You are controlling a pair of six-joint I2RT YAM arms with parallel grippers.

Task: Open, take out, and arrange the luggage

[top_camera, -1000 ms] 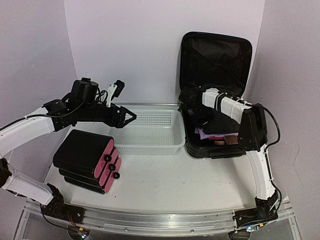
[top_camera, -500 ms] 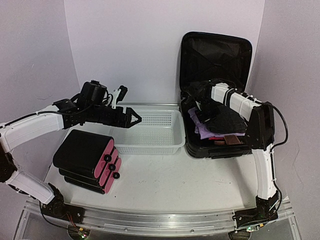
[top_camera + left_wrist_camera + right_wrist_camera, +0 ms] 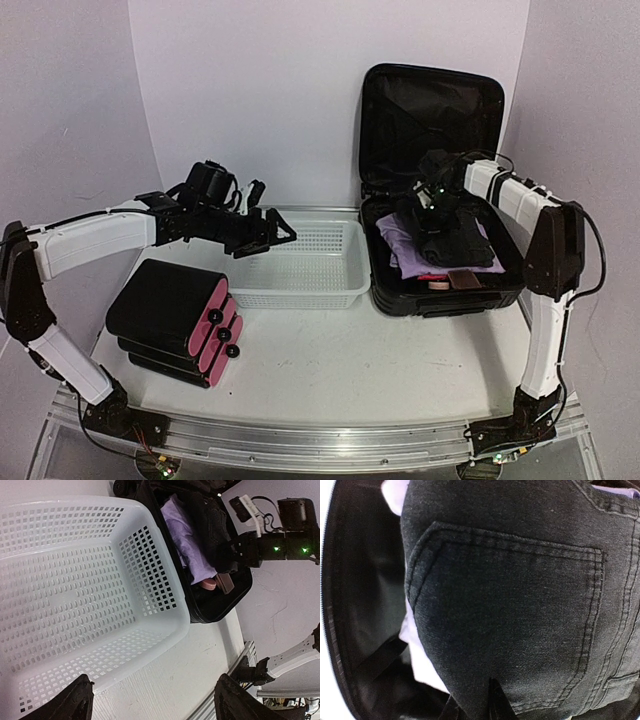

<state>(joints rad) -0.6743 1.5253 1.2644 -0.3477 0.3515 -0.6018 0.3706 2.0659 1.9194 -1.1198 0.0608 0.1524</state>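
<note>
The luggage [image 3: 432,105] stands open at the back right, lid upright, its base [image 3: 445,300] holding clothes. My right gripper [image 3: 432,205] is over the base, shut on a pair of black jeans [image 3: 447,238]. In the right wrist view the jeans [image 3: 520,605] fill the frame and the gripper [image 3: 491,705] pinches their fabric. A lilac garment [image 3: 400,252] lies under the jeans. My left gripper [image 3: 282,238] is open and empty above the white basket [image 3: 300,272]. In the left wrist view the gripper [image 3: 155,700] hangs over the basket's near wall [image 3: 75,605].
A smaller smooth black case with a pink side and black knobs [image 3: 175,318] lies at the front left. Pink and brown items [image 3: 452,280] sit at the front of the luggage base. The luggage [image 3: 220,587] touches the basket's right side. Walls close in behind.
My right gripper has turned and closed on the jeans. My left gripper has moved right, further over the basket.
</note>
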